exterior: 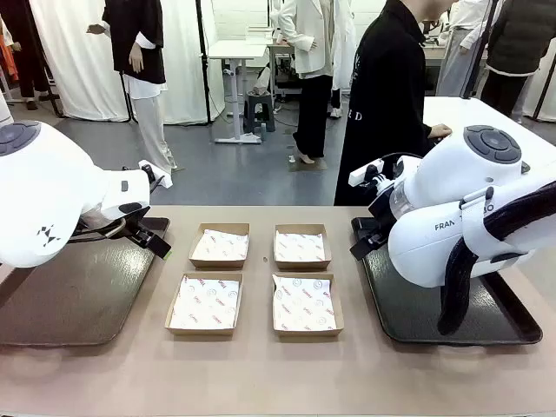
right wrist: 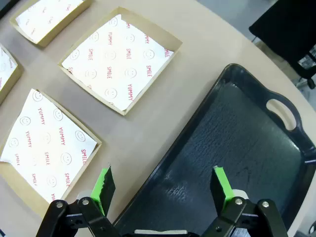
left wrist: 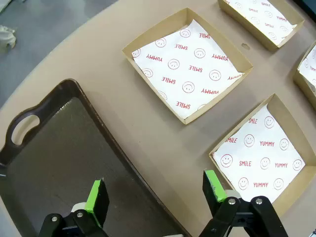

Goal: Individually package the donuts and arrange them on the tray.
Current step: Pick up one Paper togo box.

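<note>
left hand [left wrist: 153,181], right hand [right wrist: 162,174] gape over tray [left wrist: 54,143] edges.

The tan surface [exterior: 261,373] carries four shallow cardboard boxes in a two-by-two block at its middle: the far left box [exterior: 220,246], far right box [exterior: 301,247], near left box [exterior: 205,303] and near right box [exterior: 306,305]. Each stands apart from its neighbours and is lined with white paper printed in red. A brown tray [exterior: 78,295] lies flat left of the block and a black tray [exterior: 417,314] right of it, each with a cut-out handle.
</note>
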`<state>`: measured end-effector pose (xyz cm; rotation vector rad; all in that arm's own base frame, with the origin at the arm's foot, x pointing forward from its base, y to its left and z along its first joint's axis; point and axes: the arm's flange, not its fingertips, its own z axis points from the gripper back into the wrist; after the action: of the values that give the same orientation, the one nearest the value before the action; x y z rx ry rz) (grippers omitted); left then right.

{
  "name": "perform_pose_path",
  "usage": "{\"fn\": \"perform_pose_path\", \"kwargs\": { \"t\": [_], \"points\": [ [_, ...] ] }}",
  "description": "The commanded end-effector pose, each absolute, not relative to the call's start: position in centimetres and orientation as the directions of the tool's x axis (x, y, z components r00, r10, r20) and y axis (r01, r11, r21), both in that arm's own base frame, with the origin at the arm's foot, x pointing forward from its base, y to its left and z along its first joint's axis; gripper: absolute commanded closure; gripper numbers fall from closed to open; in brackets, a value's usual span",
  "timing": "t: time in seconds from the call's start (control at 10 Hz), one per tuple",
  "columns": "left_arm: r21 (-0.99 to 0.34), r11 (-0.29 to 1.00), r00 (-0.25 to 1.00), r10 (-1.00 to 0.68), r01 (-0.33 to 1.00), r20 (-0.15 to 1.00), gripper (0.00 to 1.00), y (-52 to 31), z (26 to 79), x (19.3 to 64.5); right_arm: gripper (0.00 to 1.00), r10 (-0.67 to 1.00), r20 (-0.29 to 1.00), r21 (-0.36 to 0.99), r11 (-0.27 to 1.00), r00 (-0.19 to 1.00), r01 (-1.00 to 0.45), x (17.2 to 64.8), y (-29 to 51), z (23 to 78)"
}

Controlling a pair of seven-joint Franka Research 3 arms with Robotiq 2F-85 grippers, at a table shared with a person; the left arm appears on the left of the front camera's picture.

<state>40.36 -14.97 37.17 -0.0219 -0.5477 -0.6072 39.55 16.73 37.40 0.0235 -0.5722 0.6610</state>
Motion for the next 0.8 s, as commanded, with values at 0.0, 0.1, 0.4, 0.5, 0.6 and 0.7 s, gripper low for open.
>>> {"fn": "perform_pose_path", "kwargs": {
  "t": [0.0, 0.1, 0.4, 0.5, 0.6, 0.7],
  "points": [
    [0.138, 0.825, 0.684, -0.536, 0.548, 0.495, 0.00, -14.98, 37.17, 40.35, 0.00, 0.574, 0.509, -0.157, 0.795, 0.641, -0.586, 39.55, 16.73, 37.40],
    [0.138, 0.825, 0.684, -0.536, 0.548, 0.495, 0.00, -14.98, 37.17, 40.35, 0.00, 0.574, 0.509, -0.157, 0.795, 0.641, -0.586, 39.55, 16.73, 37.40],
    [0.138, 0.825, 0.684, -0.536, 0.548, 0.495, 0.00, -14.98, 37.17, 40.35, 0.00, 0.574, 0.509, -0.157, 0.795, 0.641, -0.586, 39.55, 16.73, 37.40],
    [0.138, 0.825, 0.684, -0.536, 0.548, 0.495, 0.00, -14.98, 37.17, 40.35, 0.00, 0.574, 0.509, -0.157, 0.795, 0.641, -0.586, 39.55, 16.73, 37.40],
    [0.138, 0.825, 0.684, -0.536, 0.548, 0.495, 0.00, -14.98, 37.17, 40.35, 0.00, 0.574, 0.509, -0.157, 0.795, 0.641, -0.586, 39.55, 16.73, 37.40],
    [0.138, 0.825, 0.684, -0.536, 0.548, 0.495, 0.00, -14.98, 37.17, 40.35, 0.00, 0.574, 0.509, -0.157, 0.795, 0.641, -0.586, 39.55, 16.73, 37.40]
  ]
}}
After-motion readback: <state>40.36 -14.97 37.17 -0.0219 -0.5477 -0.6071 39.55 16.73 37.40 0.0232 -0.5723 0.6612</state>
